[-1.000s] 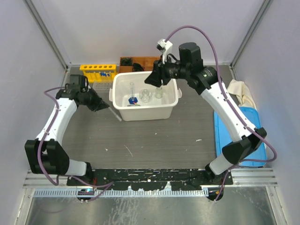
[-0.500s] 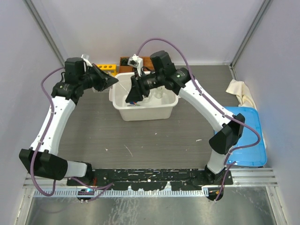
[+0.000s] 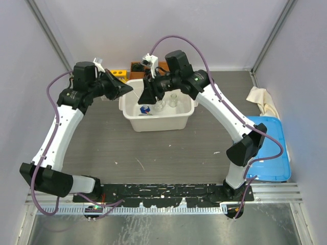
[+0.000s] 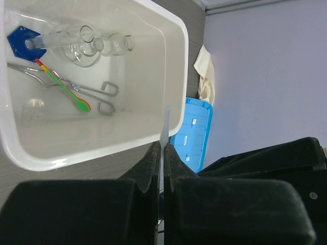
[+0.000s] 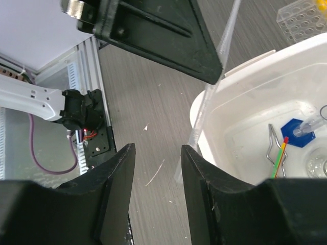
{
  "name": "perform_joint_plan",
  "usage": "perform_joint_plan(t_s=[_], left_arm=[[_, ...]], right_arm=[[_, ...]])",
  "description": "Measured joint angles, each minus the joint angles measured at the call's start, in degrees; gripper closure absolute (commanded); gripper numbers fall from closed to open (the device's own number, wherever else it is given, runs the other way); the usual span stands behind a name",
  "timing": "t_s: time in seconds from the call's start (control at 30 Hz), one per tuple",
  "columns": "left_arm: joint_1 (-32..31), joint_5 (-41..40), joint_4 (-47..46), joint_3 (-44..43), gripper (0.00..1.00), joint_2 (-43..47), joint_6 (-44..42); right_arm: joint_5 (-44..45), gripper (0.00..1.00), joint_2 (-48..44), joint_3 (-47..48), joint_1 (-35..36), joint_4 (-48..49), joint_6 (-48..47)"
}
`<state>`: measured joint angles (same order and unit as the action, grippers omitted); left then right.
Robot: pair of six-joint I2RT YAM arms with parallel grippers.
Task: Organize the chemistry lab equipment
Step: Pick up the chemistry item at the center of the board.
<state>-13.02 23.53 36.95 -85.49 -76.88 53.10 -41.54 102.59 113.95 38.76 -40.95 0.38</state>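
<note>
My left gripper is shut on a thin clear rod and holds it over the left rim of the white tub. The rod slants down past the rim. My right gripper hangs open beside it, and the rod's lower end sits close to one fingertip. In the tub lie metal tongs, a green, yellow and red stick, clear glass flasks and a clear tube on a blue base. The yellow tube rack stands behind the left gripper, mostly hidden.
A brown box stands behind the tub. A blue lid lies at the right edge of the table with a cream cloth beyond it. Dark table surface stretches in front of the tub.
My left arm has risen from the table with the rod and swung right to the tub's left rim. My right gripper moved from over the tub's back to its left side.
</note>
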Motion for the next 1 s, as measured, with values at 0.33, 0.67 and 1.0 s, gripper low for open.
perform_joint_plan(t_s=[0.33, 0.67, 1.0], left_arm=[[-1.1, -0.2, 2.2, -1.3, 1.00, 1.5, -1.5], [-2.1, -0.2, 2.7, -1.3, 1.00, 1.9, -1.4], [-3.8, -0.2, 2.1, -1.3, 1.00, 1.9, -0.8]], right_arm=[[4.2, 0.53, 0.1, 0.8, -0.5, -1.6, -1.8], [3.8, 0.56, 1.0, 2.0, -0.8, -1.5, -1.7], [2.9, 0.65, 2.3, 2.0, -0.8, -1.5, -1.3]])
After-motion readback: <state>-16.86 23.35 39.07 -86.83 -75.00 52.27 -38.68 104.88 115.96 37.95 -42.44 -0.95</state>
